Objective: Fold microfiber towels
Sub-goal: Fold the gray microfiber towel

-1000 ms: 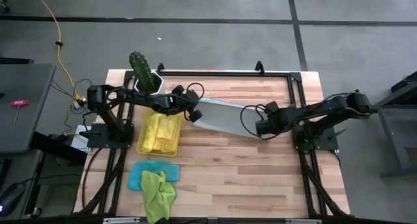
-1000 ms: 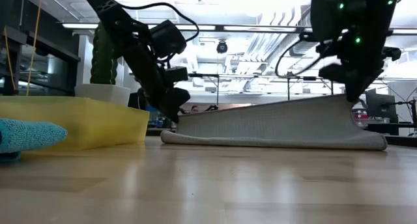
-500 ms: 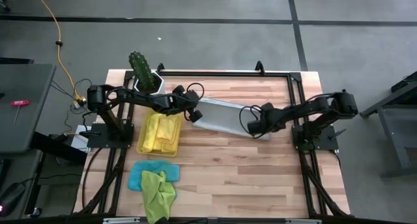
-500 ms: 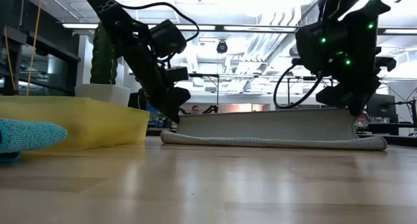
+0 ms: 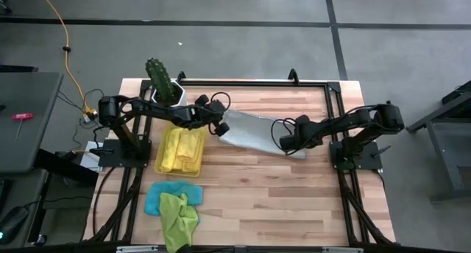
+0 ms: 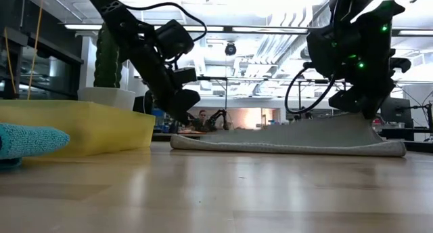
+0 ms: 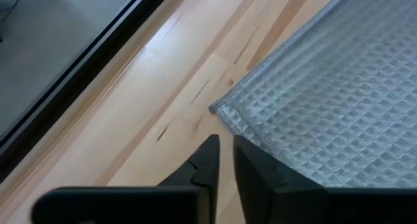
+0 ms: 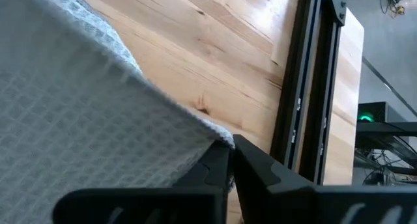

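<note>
High view, near to far: the lime green towel (image 5: 177,216) lies over the light blue towel (image 5: 157,200) at the near bench (image 5: 257,187) edge; yellow towels (image 5: 184,150) sit in the yellow tray (image 5: 158,165); the grey towel (image 5: 254,132) lies mid-bench. The right tool (image 5: 283,143) pinches its right corner. The left tool (image 7: 221,160), fingers barely parted, holds nothing, just off the left corner. Judged soft, light and limp, the waffle-weave cloth slopes down from the right grip; take hold at hemmed corners. No legible writing appears.

grey towel (image 5: 254,132) lies between both pincers, tray (image 5: 159,162) beside.
</note>
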Available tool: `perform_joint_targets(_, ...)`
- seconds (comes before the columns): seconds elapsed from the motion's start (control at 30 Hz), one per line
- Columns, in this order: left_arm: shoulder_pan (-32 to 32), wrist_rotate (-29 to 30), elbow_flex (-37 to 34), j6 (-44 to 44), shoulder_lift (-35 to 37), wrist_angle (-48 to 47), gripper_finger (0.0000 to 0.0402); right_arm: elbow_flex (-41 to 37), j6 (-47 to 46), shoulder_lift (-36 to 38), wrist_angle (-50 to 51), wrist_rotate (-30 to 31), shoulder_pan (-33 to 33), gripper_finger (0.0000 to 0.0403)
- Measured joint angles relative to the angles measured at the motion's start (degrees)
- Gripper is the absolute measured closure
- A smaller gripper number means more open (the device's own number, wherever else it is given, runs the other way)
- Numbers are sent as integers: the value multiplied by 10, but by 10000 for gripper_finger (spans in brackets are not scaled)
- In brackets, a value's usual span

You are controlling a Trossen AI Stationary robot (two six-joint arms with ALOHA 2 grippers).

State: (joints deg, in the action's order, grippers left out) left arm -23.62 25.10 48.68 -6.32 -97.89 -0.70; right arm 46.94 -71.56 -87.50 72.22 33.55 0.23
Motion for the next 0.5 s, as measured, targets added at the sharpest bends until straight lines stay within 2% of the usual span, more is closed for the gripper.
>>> perform_joint_targets(0.17,-2,-7,18,7,2,-20,319,0,0,0,10,8,0,335)
perform_joint_targets(0.33,-1,-13,37,34,30,-39,272,0,28,2,16,70,14,258)
perform_joint_targets(0.43,-1,-33,39,47,52,-45,254,0,57,10,11,86,30,221)
perform_joint_targets(0.5,-1,-66,39,64,64,-45,248,0,72,16,8,86,43,202)
